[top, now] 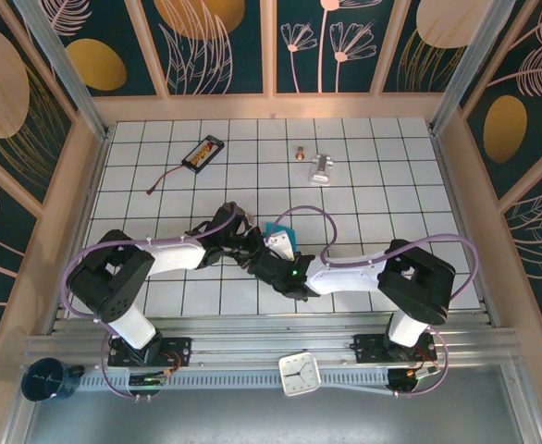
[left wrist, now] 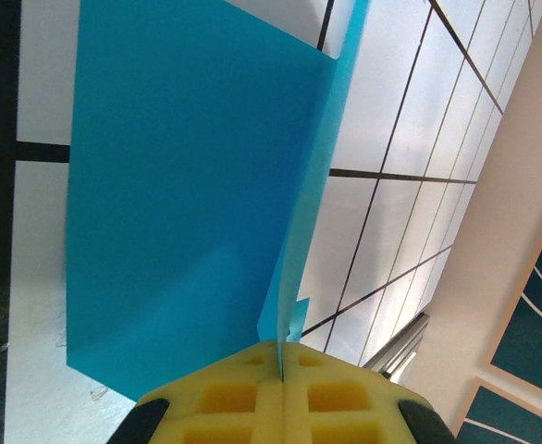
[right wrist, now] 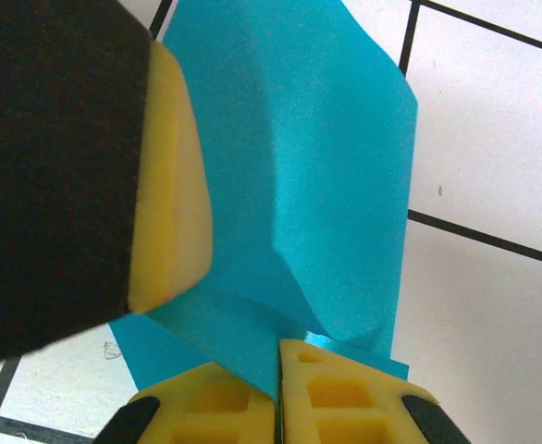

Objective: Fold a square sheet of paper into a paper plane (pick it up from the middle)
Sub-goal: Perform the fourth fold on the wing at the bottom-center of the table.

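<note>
There is one square sheet of paper (top: 278, 242), teal-blue and already creased. It is held just above the white gridded surface (top: 382, 199), nearer the arm bases than the single black battery pack (top: 204, 153) and a little to that pack's right in the overhead view.

Two end effectors meet at the sheet. The left end effector (left wrist: 280, 370) has its two yellow pads pressed together on a thin edge of the paper, which rises from the pinch as a flat panel beside an upright fold. The right end effector (right wrist: 278, 375) is likewise pinched shut on the sheet's lower edge, where the paper bulges in a soft crease. One yellow-padded finger (right wrist: 169, 185) of the left arm shows beside it, against the paper.

Also to the right of the battery pack, well apart from it, are one silver metal piece (top: 322, 168) and one small brass-coloured piece (top: 300, 154). One white clock (top: 300, 375) sits between the arm bases.
</note>
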`<state>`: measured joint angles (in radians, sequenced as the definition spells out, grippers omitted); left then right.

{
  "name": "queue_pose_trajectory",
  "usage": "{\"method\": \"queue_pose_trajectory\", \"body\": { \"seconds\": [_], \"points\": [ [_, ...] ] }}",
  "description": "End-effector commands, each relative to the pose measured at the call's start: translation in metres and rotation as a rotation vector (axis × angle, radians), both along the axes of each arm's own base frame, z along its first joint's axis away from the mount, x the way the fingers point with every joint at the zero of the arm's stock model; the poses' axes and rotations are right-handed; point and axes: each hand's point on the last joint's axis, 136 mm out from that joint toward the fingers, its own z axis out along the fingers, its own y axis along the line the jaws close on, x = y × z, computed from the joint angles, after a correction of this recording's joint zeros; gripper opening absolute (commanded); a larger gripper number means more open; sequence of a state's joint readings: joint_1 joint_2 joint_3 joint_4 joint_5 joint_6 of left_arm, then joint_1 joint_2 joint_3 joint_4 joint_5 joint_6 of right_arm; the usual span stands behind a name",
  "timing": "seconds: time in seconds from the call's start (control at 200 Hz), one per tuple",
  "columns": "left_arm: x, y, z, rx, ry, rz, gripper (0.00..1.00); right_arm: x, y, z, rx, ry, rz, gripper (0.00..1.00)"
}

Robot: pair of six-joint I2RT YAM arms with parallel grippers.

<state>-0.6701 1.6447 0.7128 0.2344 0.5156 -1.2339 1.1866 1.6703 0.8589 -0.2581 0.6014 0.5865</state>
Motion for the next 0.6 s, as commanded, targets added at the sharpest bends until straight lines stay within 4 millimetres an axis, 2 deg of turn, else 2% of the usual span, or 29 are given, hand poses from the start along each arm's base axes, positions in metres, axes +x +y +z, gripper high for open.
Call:
{"method": "queue_pose_trajectory", "body": {
  "seconds": [0.0,0.225,0.365,0.45,0.595],
  "points": [
    [-0.013,0.007,-0.014,0.047,0.123,0.021,0.0,0.0,-0.017,-0.006,-0.043,-0.016,-0.041,0.06],
    [-0.011,0.009,-0.012,0.062,0.103,0.022,0.0,0.0,-0.02,-0.006,-0.005,-0.012,-0.049,0.0],
    [-0.01,0.01,-0.01,0.067,0.09,0.024,0.0,0.0,-0.017,-0.004,0.062,0.006,-0.036,0.0],
    [-0.008,0.011,-0.006,0.07,0.072,0.029,0.07,-0.002,-0.014,-0.004,0.12,0.02,-0.015,0.0],
    [-0.002,0.012,0.008,0.073,0.022,0.034,0.26,-0.006,-0.009,-0.006,0.241,0.071,0.027,0.0]
  ]
}}
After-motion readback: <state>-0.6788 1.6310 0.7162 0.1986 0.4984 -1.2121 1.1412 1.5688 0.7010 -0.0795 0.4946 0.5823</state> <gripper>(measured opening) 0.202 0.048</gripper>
